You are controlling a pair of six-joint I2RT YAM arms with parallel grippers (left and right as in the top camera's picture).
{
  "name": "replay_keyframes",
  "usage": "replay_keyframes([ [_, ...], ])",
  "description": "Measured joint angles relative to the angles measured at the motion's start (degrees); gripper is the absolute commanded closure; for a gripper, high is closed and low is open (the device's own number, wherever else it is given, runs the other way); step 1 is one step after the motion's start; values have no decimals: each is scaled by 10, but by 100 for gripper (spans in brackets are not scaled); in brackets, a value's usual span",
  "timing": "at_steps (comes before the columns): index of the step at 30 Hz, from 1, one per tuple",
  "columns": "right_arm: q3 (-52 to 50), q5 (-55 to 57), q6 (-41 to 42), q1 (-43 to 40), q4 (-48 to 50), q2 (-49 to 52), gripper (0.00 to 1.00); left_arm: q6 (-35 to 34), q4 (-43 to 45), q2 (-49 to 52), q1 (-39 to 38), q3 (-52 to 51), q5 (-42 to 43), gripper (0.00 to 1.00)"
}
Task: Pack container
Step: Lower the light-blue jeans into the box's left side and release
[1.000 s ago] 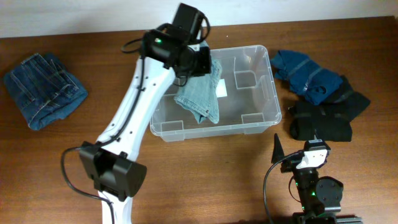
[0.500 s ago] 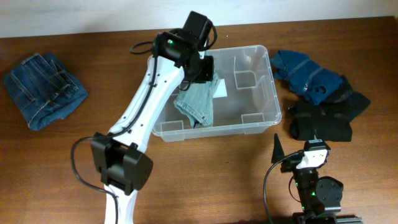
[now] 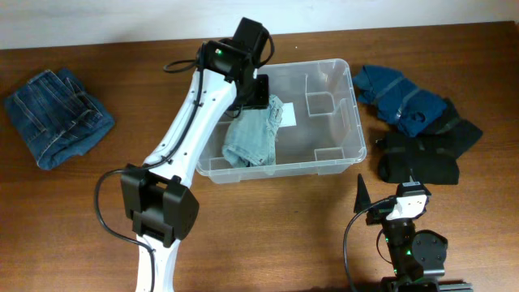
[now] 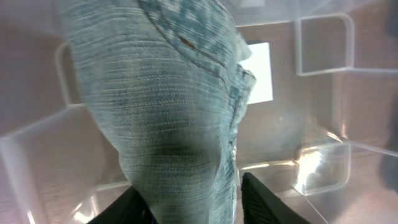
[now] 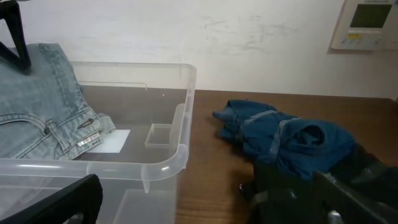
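A brown table (image 3: 268,219) is bearing the container (image 3: 284,169) at its far middle; my left gripper (image 4: 196,208) is reaching into its left half, clamping light jeans (image 4: 168,112) that are sagging onto its floor; my right gripper (image 5: 211,199) is resting nearer, fingers apart.

Light-blue jeans (image 4: 174,112), blurred at close range, fill the left wrist view and cover the 9 o'clock edge of the white label (image 4: 260,68) on the container (image 4: 323,37). The left gripper (image 4: 194,204) shows only finger stubs, cropped at 6 o'clock. In the right wrist view the right gripper (image 5: 193,202) is likewise cropped at 6 o'clock, and a wall panel (image 5: 368,23) at 1 o'clock has a display too small to read.
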Motion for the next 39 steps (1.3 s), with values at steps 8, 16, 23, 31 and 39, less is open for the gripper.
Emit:
replay_keyframes([
  [8,0,0,0,0,0,0,2,5,0,0,20,0,-19,48],
  [16,0,0,0,0,0,0,2,30,1,0,45,24,-54,49],
  [23,0,0,0,0,0,0,2,99,2,0,49,57,-67,83],
  [31,0,0,0,0,0,0,2,154,-30,0,49,57,-94,99],
  [39,0,0,0,0,0,0,2,186,-9,0,49,14,-111,99],
])
